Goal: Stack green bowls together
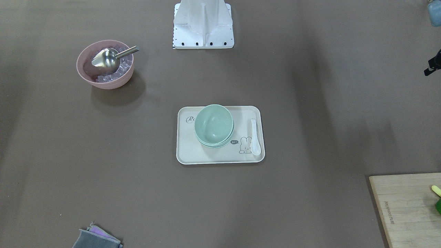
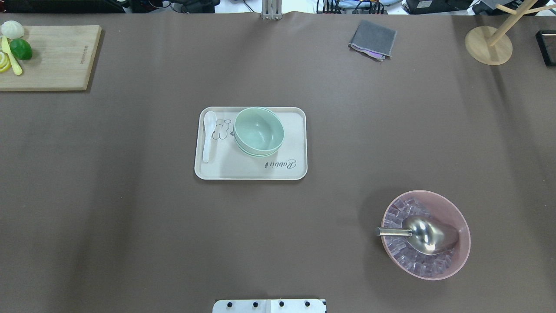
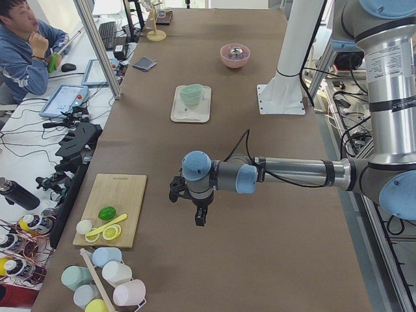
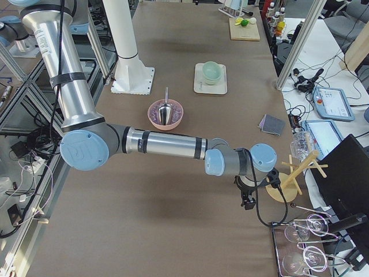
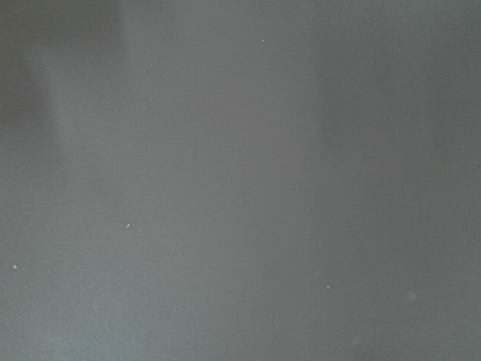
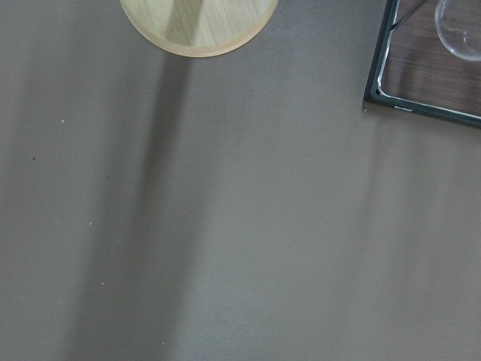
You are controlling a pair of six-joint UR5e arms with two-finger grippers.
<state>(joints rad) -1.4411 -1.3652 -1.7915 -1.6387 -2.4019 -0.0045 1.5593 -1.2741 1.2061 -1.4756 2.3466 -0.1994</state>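
Black-bodied, the left gripper point(image 3: 201, 220) hangs over the brown table point(image 3: 273, 260) near the cutting board point(image 3: 120, 195), and the right gripper point(image 4: 249, 202) hangs beside a wooden stand's round base point(image 4: 283, 195). Both appear only in the side views, and both are open. Well apart from both, the green bowls point(image 1: 213, 125) sit nested in one stack on the cream tray point(image 1: 220, 161), beside a white spoon point(image 1: 255, 137); the pink bowl point(image 1: 113, 82) stands off the tray.

Three green bowls point(image 1: 213, 124), one pink bowl point(image 1: 113, 82)
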